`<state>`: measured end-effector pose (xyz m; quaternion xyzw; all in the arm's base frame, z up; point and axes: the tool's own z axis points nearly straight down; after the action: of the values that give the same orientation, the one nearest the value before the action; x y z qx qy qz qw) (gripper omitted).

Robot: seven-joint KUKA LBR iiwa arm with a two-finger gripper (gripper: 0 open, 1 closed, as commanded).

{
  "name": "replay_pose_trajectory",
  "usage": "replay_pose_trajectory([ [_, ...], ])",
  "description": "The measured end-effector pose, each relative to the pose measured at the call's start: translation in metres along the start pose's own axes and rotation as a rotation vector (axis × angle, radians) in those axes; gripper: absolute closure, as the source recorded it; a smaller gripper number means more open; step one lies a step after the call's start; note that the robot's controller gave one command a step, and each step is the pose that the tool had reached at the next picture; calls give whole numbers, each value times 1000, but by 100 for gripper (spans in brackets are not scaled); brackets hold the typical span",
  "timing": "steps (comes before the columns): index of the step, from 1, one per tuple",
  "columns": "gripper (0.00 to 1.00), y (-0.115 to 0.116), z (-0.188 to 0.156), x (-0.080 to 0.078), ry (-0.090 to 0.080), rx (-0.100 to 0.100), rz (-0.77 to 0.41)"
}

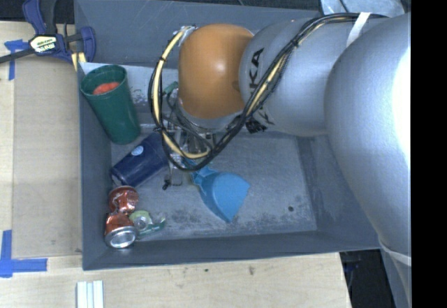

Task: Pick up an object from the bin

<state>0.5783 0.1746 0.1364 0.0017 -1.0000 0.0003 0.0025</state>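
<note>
Gripper [183, 160] hangs low in the bin [230, 247], under the arm's orange cover [213, 69] and a bundle of cables, left of the bin's centre in the view. We cannot tell how wide the claw stands or whether it has hold of anything, as the wrist hides it. We see it between two things: a dark blue boxy item [137, 163] just beside it toward the view's left, and a light blue plastic piece [225, 191] just beside it toward the lower right. We mark a green cup [115, 114] leaning by the left wall, something red-orange in its mouth. A crushed red can [120, 219] lies in the lower left corner, with a small green scrap [150, 223] touching it
</note>
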Motion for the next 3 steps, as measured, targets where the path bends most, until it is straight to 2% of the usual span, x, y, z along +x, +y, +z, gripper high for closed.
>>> replay_pose_trajectory([
  [1,0,-1,-5,-2,-8,-1,3],
  [2,0,19,23,-16,-17,-2,-122],
  [3,0,36,40,-15,6,9,-252],
])
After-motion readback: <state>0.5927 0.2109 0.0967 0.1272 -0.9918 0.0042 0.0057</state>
